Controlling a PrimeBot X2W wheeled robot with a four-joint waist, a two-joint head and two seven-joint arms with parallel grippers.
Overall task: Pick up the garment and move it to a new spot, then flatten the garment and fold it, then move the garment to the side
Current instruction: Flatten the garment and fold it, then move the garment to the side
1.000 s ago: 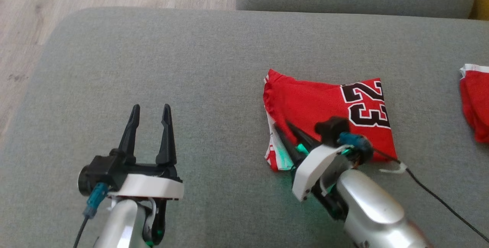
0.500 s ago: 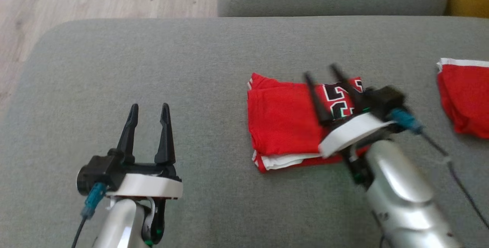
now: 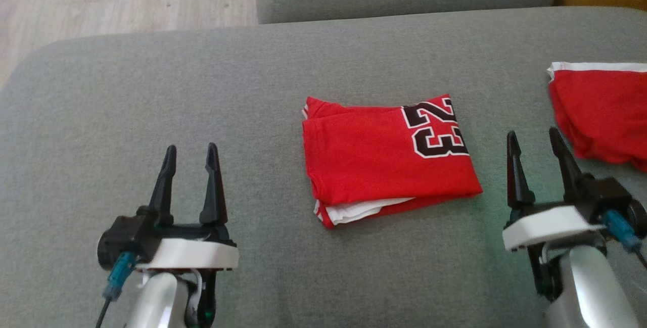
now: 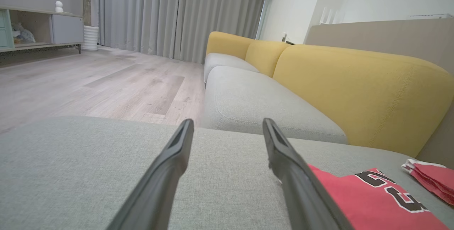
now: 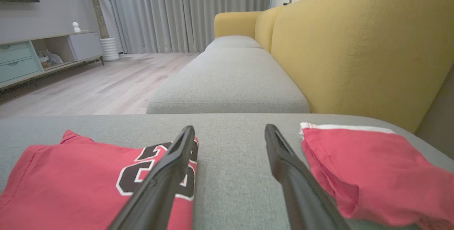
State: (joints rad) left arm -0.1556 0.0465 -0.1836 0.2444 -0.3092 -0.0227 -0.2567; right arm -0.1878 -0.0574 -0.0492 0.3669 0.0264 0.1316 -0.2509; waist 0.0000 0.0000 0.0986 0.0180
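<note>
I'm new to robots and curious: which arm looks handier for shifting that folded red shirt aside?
Probably the right. The right gripper stands open close beside the folded shirt, with another red garment on its other side. The left gripper, also open, sits farther off.

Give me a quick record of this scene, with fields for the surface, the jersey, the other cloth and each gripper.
surface: grey cushion
jersey: red, folded, lying mid-cushion, number 23 on top
other cloth: red with white trim, to the robot's right of the jersey, apart from it
left gripper: open, empty, left of the jersey
right gripper: open, empty, between jersey and other cloth
</note>
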